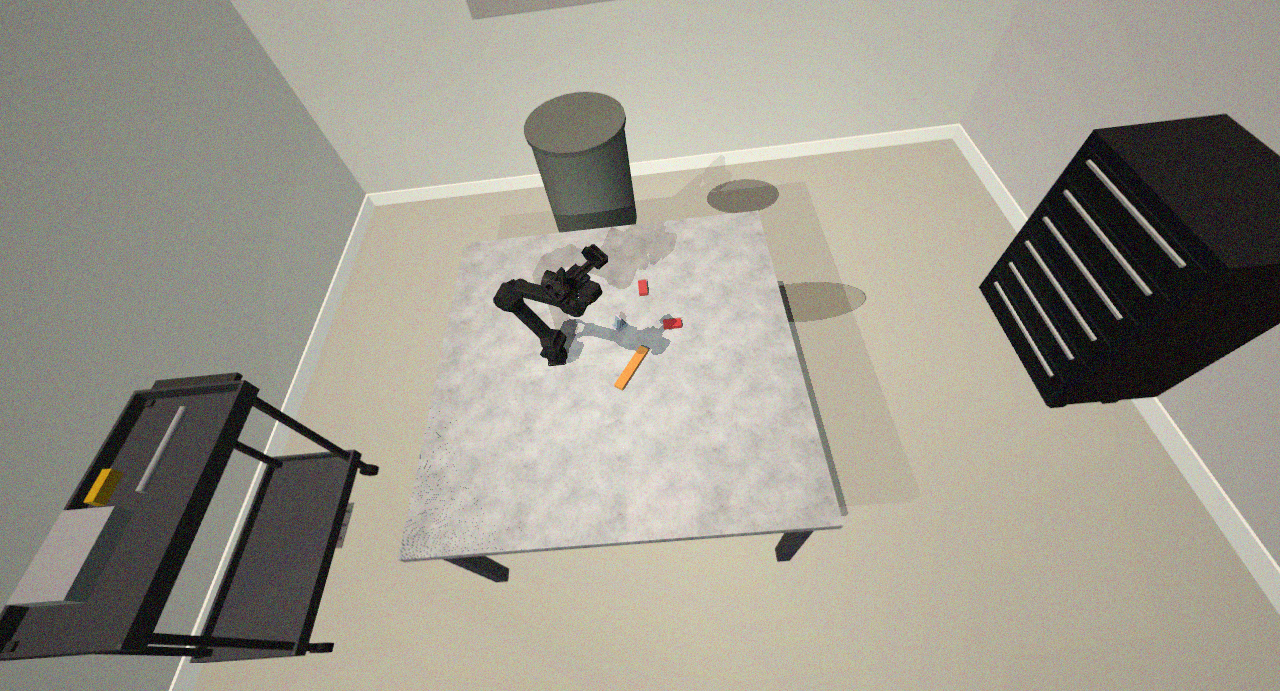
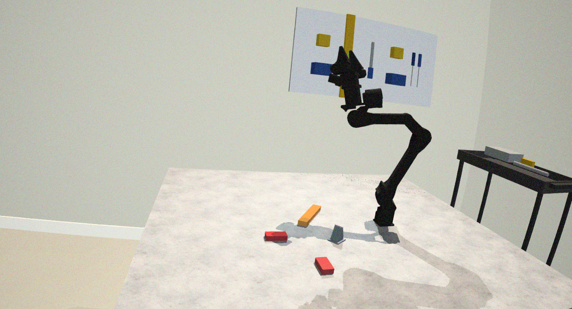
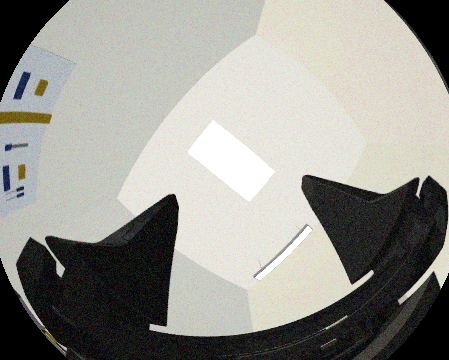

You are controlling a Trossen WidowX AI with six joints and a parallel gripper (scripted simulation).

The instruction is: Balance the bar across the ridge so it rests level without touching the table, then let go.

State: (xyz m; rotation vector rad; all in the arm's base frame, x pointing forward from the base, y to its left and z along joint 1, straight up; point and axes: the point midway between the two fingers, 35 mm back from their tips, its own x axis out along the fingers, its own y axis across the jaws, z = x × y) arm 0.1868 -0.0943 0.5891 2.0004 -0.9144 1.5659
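Observation:
The orange bar (image 1: 631, 368) (image 2: 309, 215) lies flat on the table, apart from the ridge. The ridge (image 1: 620, 322) (image 2: 338, 233) is a small grey-blue wedge standing on the table between the bar and a red block. My gripper (image 2: 346, 50) (image 3: 238, 187) is open and empty, raised high above the table with its fingers pointing up. The wrist view shows only ceiling and walls between the fingers, with no bar or ridge.
One red block (image 1: 672, 322) (image 2: 275, 236) lies near one end of the bar. Another red block (image 1: 642, 287) (image 2: 324, 265) lies on the ridge's other side. A dark cart (image 1: 295, 544) (image 2: 499, 173) stands beside the table (image 1: 626, 472) (image 2: 208, 195). A grey bin (image 1: 586, 176) stands behind.

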